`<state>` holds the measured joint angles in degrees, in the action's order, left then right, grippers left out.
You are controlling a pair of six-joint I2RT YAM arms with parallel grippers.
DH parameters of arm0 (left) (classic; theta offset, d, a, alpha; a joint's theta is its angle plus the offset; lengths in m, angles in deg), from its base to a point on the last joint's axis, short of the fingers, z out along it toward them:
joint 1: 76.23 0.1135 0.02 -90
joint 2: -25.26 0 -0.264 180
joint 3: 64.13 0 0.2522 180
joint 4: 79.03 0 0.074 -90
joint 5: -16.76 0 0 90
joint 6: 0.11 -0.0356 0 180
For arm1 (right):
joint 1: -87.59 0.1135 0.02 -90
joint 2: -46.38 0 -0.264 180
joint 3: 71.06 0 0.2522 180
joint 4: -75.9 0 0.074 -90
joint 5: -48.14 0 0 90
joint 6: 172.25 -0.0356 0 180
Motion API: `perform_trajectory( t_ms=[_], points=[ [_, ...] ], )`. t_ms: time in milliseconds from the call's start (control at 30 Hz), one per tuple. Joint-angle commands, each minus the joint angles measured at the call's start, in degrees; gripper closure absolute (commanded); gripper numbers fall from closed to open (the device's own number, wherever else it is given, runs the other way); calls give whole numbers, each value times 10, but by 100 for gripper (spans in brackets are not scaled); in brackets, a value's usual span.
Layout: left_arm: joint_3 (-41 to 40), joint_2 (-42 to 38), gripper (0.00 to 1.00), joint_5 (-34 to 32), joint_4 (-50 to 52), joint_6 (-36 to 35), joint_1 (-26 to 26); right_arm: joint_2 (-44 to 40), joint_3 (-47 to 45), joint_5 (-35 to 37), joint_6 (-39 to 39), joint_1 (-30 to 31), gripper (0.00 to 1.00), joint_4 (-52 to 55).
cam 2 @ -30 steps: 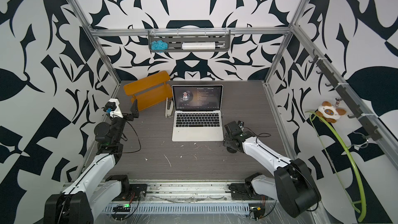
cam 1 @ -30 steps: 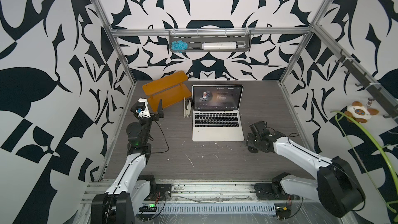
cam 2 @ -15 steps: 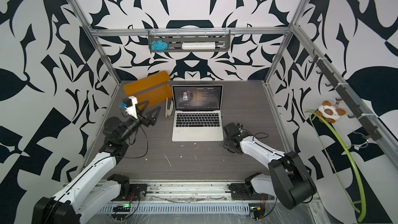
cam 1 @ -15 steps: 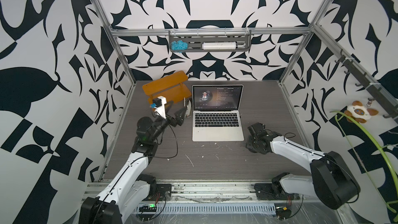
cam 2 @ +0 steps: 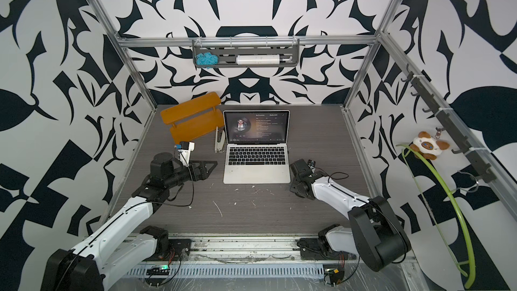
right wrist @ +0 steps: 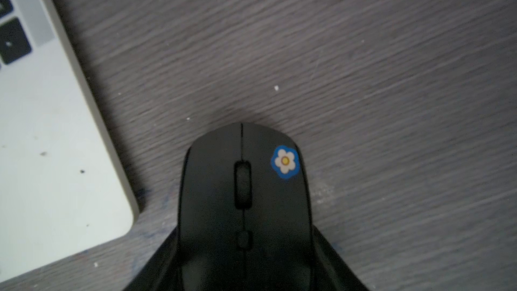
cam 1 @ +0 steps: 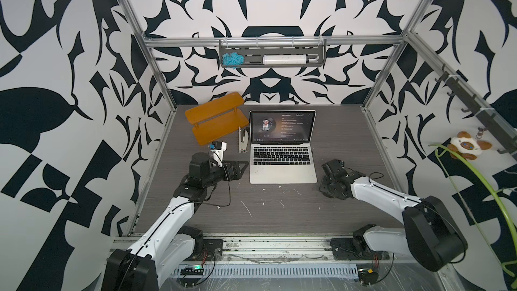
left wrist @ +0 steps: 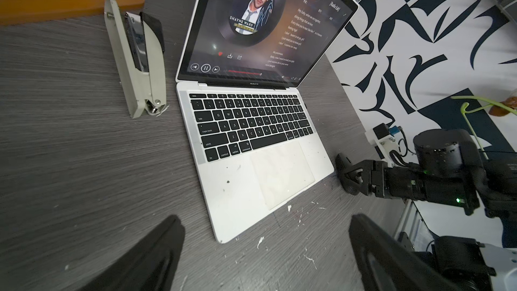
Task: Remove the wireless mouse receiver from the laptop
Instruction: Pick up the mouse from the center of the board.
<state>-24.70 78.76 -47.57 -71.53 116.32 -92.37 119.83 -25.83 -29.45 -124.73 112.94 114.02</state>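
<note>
At the middle of the grey table [cam 1: 279, 219] in both top views stands the open laptop [cam 1: 282, 169]. The left gripper [cam 1: 242, 169] hovers just left of it, jaws wide apart and empty. The right gripper [cam 1: 328, 168], by the laptop's lower right corner, looks clamped on a black mouse [right wrist: 243, 191], with no gap showing at its flanks. A tiny dark nub [left wrist: 305, 106] on the laptop edge facing the right arm may be the receiver, though it's too small to swear to. I'd drop the mouse first, come in level with the tabletop, pinch that stub and draw it straight outward while the other claw steadies the palm rest. There is free room right of the laptop. To its upper left, the orange shelf [cam 1: 218, 118] and stapler [cam 1: 242, 141] crowd the edge.
</note>
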Motion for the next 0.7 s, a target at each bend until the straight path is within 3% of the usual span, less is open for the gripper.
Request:
perform_trajectory(
  t_ms=[0, 233, 533, 667],
  points=[
    [5, -7, 1, 10, 13, 2, 1, -14, 0, -5, 5, 3, 55, -9],
    [17, -26, 1, 57, -7, 9, 1, -28, 4, -9, 12, 3, 55, -15],
    [77, -61, 1, 276, -194, 130, -5, -32, 6, -18, 21, 4, 55, -32],
    [137, -80, 1, 278, -123, 100, -30, -25, 7, -40, 21, 5, 55, -39]
  ],
)
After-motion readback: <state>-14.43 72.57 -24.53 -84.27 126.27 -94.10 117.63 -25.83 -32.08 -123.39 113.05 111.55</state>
